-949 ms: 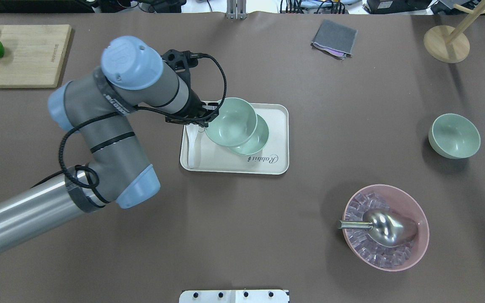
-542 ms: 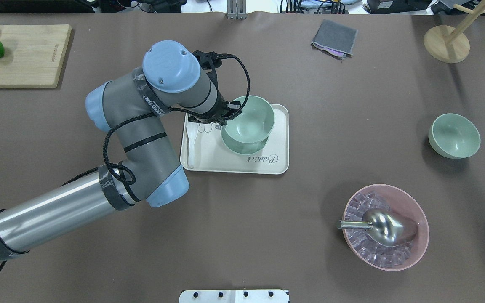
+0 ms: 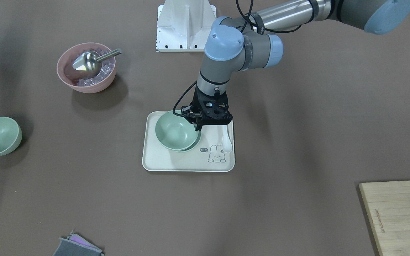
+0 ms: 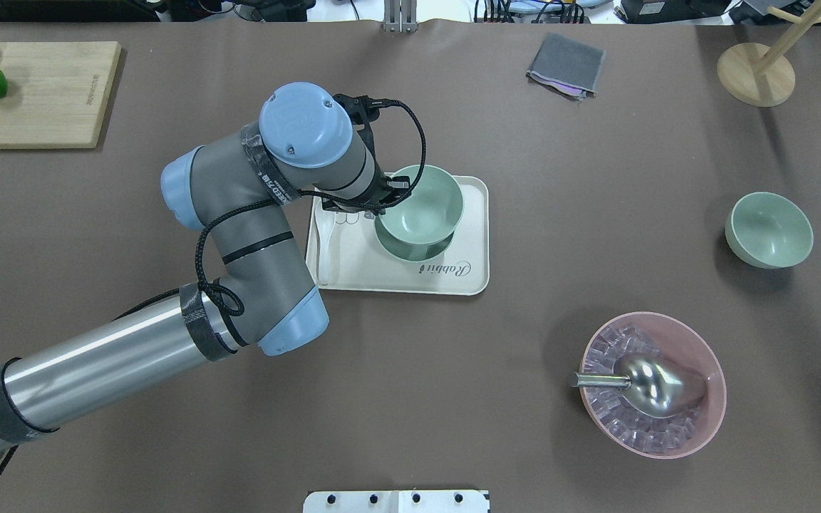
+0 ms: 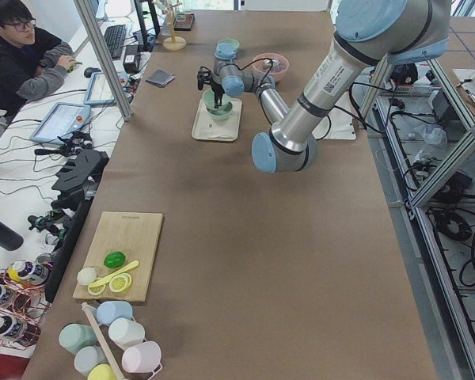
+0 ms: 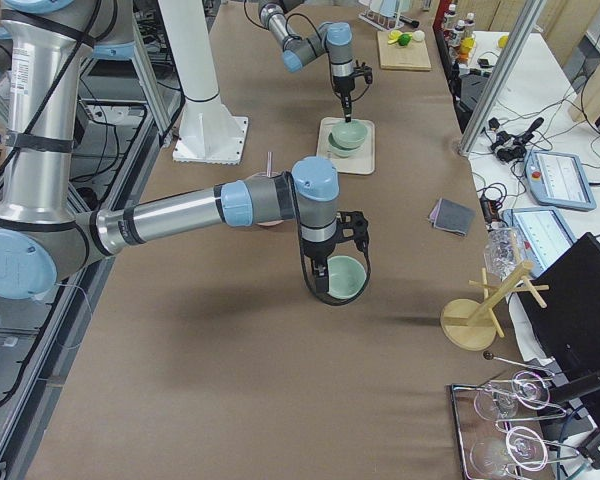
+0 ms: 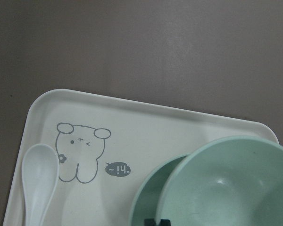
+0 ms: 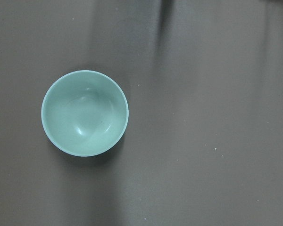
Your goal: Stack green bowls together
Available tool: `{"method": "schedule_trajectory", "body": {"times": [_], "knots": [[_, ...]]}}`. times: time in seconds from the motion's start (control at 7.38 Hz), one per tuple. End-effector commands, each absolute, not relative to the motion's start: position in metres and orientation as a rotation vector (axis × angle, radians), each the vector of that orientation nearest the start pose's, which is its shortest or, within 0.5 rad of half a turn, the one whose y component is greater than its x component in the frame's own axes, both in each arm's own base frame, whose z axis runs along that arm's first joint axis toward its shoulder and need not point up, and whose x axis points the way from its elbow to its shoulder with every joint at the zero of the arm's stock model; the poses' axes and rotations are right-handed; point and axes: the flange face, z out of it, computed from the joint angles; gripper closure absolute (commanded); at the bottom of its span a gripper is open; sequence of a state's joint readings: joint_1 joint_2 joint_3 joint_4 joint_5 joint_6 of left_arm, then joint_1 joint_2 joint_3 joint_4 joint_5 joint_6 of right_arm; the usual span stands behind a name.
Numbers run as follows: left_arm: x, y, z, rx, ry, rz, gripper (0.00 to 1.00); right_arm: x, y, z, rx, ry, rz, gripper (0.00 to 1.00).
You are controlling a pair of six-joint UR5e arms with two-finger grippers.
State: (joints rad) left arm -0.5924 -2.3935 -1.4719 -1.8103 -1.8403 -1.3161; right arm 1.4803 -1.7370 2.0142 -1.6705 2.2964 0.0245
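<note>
Three green bowls matter here. Your left gripper (image 4: 390, 189) is clamped on the rim of the upper bowl (image 4: 421, 203), which hangs almost centred over the lower bowl (image 4: 417, 252) on the tray (image 4: 382, 274). The third bowl (image 4: 769, 229) stands alone on the table (image 4: 596, 178), well apart, below the right gripper (image 6: 325, 275). Whether that claw is apart or together, I cannot tell. The bowls look light, stiff and smooth, so I judge they can slip or tip easily. Take hold at the rim, one finger inside and one outside, and let go only when the bowl is fully seated.
</note>
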Motion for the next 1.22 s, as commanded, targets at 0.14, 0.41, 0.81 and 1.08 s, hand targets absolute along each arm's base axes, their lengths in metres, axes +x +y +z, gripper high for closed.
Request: {"method": "schedule_trajectory", "body": {"times": [0.14, 0.41, 0.81, 1.08], "knots": [[0.567, -0.491, 0.175, 0.169, 0.956, -0.172, 1.0, 0.029, -0.423, 0.53, 0.128, -0.733, -0.127, 0.0], [0.566, -0.49, 0.177, 0.176, 0.953, -0.176, 1.0, 0.029, -0.422, 0.531, 0.127, -0.733, -0.127, 0.0], [0.567, -0.49, 0.177, 0.179, 0.952, -0.177, 1.0, 0.029, -0.422, 0.531, 0.127, -0.732, -0.128, 0.0], [0.576, -0.482, 0.18, 0.185, 0.941, -0.171, 1.0, 0.029, -0.421, 0.532, 0.124, -0.732, -0.126, 0.0]]}}
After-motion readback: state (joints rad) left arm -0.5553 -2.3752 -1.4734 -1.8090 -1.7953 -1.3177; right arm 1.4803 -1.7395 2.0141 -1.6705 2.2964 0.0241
